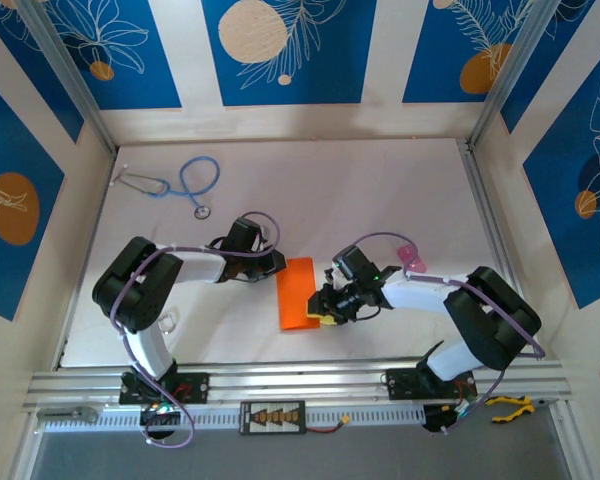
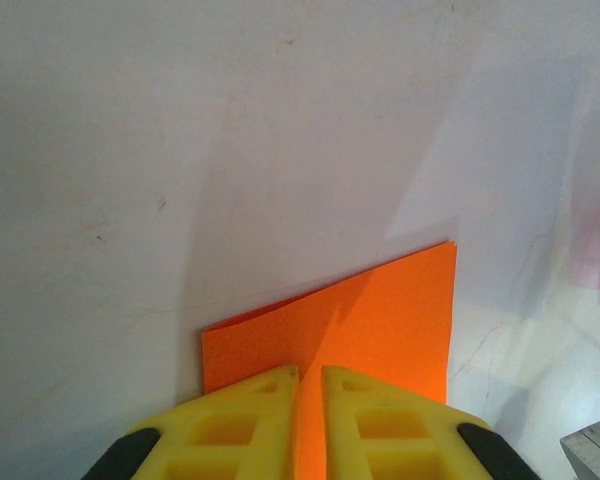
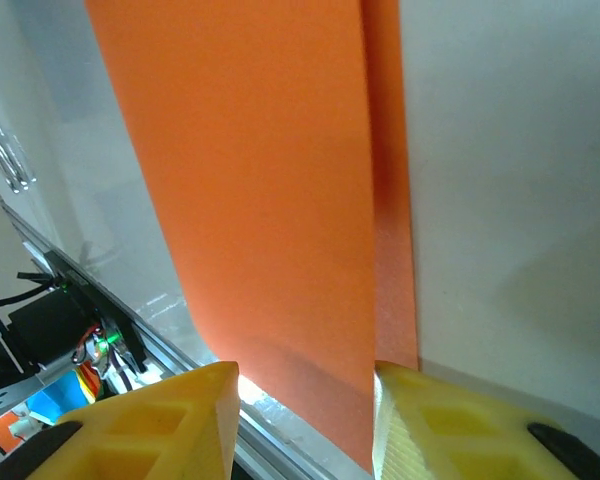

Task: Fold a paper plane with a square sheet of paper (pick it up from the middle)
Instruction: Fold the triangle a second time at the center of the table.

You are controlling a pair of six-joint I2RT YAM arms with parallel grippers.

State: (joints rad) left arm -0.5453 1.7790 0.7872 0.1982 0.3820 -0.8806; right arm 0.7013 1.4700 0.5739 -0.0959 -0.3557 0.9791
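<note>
Half-fold stage — orange paper sheet [image 1: 298,292] pinched by near-shut left gripper [image 2: 310,372]; right gripper [image 3: 305,378] half-open astride it, ungripped. Next: crease to be pressed.

Left end effector [image 2: 310,375] conceals the near edge of the square sheet of paper [image 2: 380,320]. Clamped depth indeterminate.

The table [image 1: 380,200] is looked down on from high above and from the near side of the orange sheet [image 1: 298,293]. That sheet is shared with both wrist views, taken very close: one from its left facing right, one from its right facing left.
</note>
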